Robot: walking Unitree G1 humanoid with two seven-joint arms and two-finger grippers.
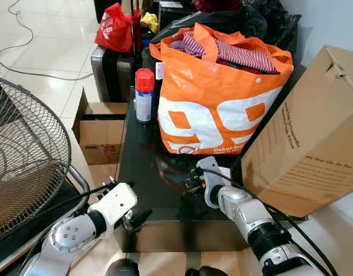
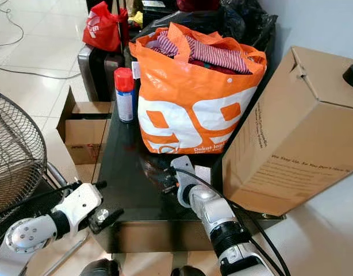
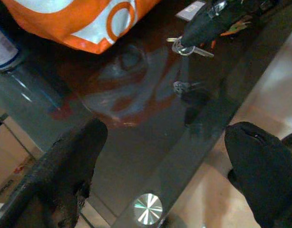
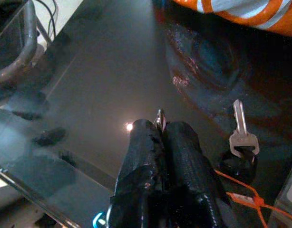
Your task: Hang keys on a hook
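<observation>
Keys barely pinched by ring in shut right fingers, left fingers wide; could slip onto glass surface.

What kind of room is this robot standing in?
Probably a lived-in home's storage corner: a dark glass table holds an orange bag stuffed with clothes, with cardboard boxes, suitcases and a fan around it.
</observation>
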